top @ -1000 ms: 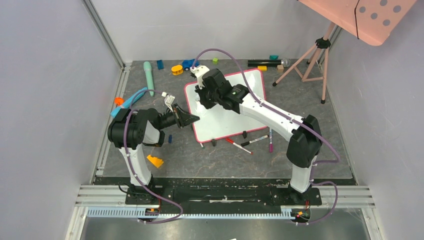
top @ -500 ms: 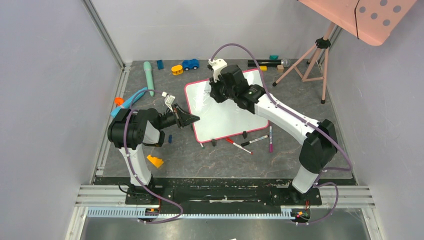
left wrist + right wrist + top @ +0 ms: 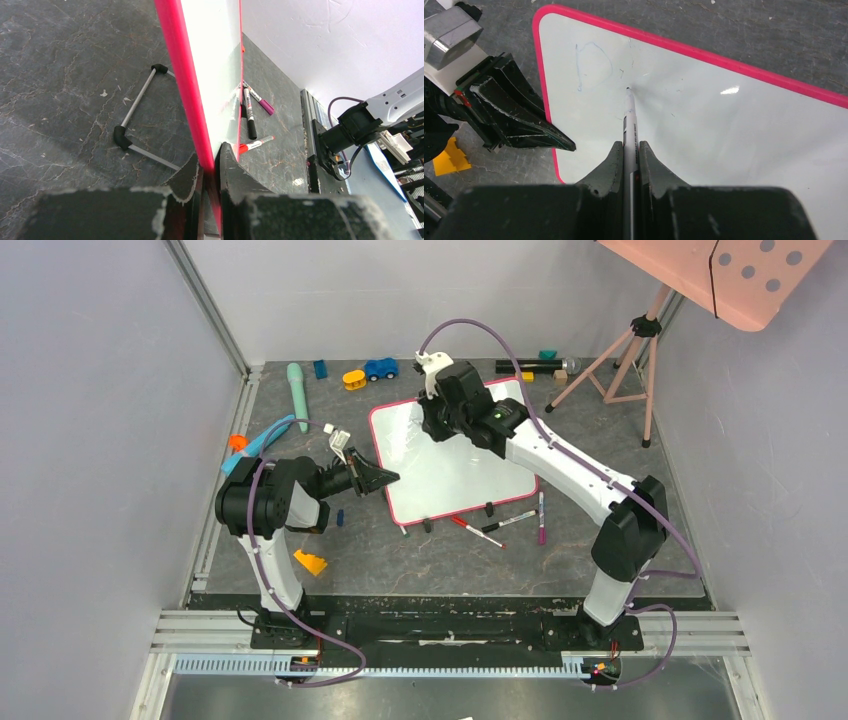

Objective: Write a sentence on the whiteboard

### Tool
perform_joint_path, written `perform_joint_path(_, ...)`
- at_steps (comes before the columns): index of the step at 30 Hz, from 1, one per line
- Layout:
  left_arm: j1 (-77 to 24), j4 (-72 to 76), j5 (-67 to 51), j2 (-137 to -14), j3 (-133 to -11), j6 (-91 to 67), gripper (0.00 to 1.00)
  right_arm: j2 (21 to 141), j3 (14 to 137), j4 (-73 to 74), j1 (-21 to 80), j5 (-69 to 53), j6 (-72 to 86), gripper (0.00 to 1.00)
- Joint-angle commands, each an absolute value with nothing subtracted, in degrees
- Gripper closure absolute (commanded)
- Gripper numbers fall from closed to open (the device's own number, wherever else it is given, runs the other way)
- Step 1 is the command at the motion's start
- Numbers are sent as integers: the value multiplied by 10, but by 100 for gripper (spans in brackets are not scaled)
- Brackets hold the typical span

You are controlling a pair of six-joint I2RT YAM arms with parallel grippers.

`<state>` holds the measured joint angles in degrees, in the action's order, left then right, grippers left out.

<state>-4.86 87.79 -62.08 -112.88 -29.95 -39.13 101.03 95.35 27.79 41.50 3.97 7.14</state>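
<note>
Clenching a slim white marker (image 3: 630, 117), your right gripper (image 3: 629, 146) has shifted past the faint D (image 3: 594, 62), seemingly for letter two; left gripper (image 3: 210, 159) clamps the pink-framed whiteboard (image 3: 724, 130).

Quick count from my setup: one whiteboard (image 3: 450, 465), one scribbled letter (image 3: 594, 65), five markers (red marker (image 3: 478, 532), black-capped marker (image 3: 508, 521), purple marker (image 3: 541, 520), green-tipped marker, white-barreled marker (image 3: 630, 125)), one pink tripod (image 3: 620, 365), one blue toy car (image 3: 379, 368), one yellow wedge (image 3: 310, 562), and my two grippers: left gripper (image 3: 211, 170), right gripper (image 3: 630, 150).
</note>
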Motion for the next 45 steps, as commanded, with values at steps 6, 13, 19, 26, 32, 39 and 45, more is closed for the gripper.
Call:
perform_joint_path(6, -46, 892, -585, -1166, -283, -234, 96, 1026, 994, 288, 416, 41, 80, 100)
perform_joint_path(13, -46, 892, -585, -1166, -283, -234, 96, 1041, 1009, 284, 417, 29, 81, 100)
perform_joint_path(19, -46, 892, -586, -1166, -283, -233, 96, 1076, 1054, 337, 417, 63, 93, 100)
perform_joint_path(26, -46, 892, -585, -1166, -282, -233, 96, 1090, 1080, 383, 417, 103, 90, 100)
perform_joint_path(32, -46, 893, -584, -1166, -283, -233, 96, 1091, 1094, 405, 416, 131, 87, 100)
perform_joint_path(39, -46, 892, -585, -1166, -282, -233, 96, 1096, 1099, 401, 416, 113, 87, 100)
perform_joint_path(45, -46, 892, -584, -1166, -283, -233, 96, 1089, 1071, 402, 416, 100, 85, 100)
